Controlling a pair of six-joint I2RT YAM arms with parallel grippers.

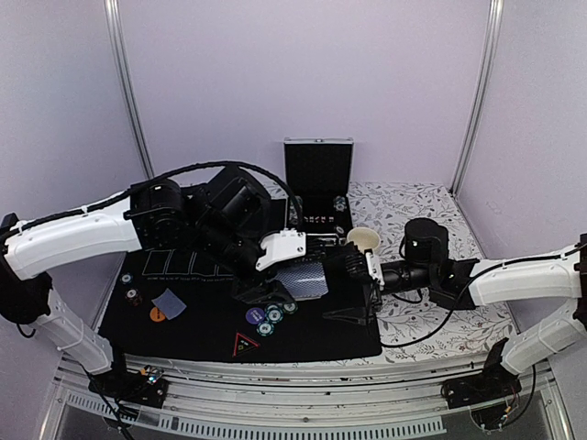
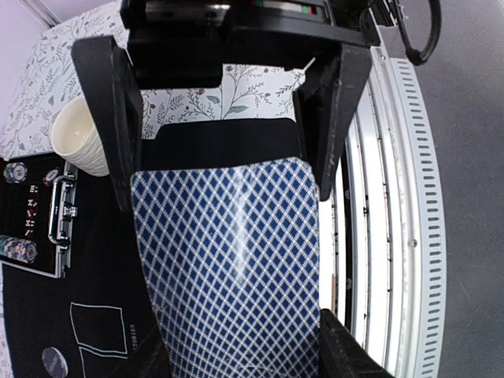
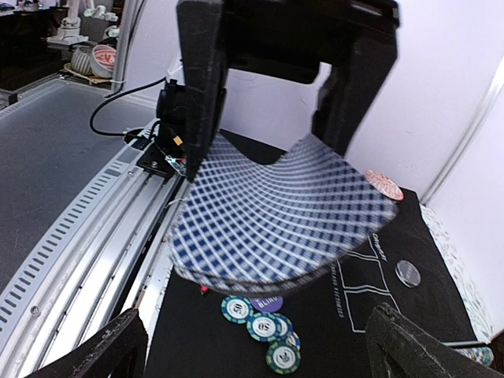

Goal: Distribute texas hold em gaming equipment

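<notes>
Where my left end effector [image 3: 268,153] hangs: low over the middle of the black mat [image 1: 193,335], pointed toward my right arm.
Left end effector, state: pinching a stack of playing cards [image 3: 276,220] by its two side edges. Stack is bowed between the fingers, blue-and-white diamond backs up, lifted off the mat.
Right end effector [image 2: 222,189]: spread wide, nothing in it, facing the left one head-on. Free end of the stack reaches in between its fingers; whether it touches them I cannot tell.
Poker chips [image 3: 266,324]: small cluster, green-and-white edged, flat on the mat under the raised stack. A few more lie near the mat's left end.
Purple button [image 3: 268,303]: on the mat, touching that cluster on its left side.
Orange button [image 1: 158,313]: left part of the mat, just beside a single card [image 1: 171,302] lying back up.
Case [image 1: 318,174]: open at the mat's far edge, lid upright, chips in its tray.
Mug [image 2: 79,138]: cream, upright on the floral cloth, just beside the case.
Bench [image 1: 440,321]: floral cloth over it, with the mat covering the left and middle part.
</notes>
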